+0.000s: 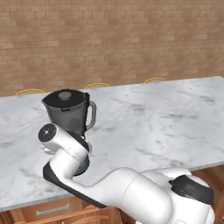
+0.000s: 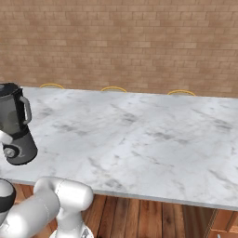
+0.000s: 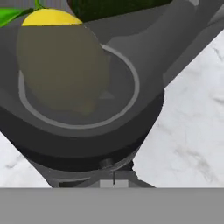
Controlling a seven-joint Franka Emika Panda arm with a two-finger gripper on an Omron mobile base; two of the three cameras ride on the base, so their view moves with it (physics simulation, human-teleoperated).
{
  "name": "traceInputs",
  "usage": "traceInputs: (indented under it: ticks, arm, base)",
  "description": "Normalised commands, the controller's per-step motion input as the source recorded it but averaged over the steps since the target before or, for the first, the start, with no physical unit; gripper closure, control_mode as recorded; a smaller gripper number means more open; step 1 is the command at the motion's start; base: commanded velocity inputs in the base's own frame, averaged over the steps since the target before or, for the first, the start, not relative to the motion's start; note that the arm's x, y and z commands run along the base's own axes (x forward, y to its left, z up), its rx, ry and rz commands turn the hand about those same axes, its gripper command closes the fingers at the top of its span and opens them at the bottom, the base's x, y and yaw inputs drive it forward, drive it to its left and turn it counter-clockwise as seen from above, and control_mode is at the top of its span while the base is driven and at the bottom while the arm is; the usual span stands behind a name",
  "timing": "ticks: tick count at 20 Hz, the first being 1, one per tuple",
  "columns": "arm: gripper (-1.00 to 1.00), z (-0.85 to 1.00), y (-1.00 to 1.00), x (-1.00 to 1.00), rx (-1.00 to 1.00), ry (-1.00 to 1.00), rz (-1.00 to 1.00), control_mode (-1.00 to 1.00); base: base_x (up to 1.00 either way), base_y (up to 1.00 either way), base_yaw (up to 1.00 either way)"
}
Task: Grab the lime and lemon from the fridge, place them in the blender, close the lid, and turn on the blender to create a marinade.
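The blender (image 1: pixel 68 114) stands on the marble counter at the left, with the black lid (image 1: pixel 64 96) sitting on the jug's mouth. Its dark base and silver knob (image 2: pixel 9 151) show at the left edge of the right base view. In the hand view, the lemon (image 3: pixel 61 65) lies inside the smoky jug, and the dark green lime (image 3: pixel 113 6) is just above it. My gripper (image 3: pixel 113 183) is shut, its tips together, low and very close to the blender's dark base (image 3: pixel 87 144). My wrist (image 1: pixel 48 133) covers the base in the left base view. The fridge is out of view.
The marble counter (image 1: pixel 166 127) stretches wide to the right of the blender. A brick wall (image 1: pixel 113 39) rises behind it, and yellow chair tops (image 1: pixel 96 85) peek over the far edge. Wooden drawers (image 1: pixel 48 212) sit below the near edge.
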Motion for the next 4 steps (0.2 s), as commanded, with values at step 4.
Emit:
traceInputs:
  ticks: [4]
  arm:
    - [1.0, 0.0, 0.0, 0.45, 0.0, -0.12, 0.0, -1.0]
  base:
    - [0.0, 0.0, 0.0]
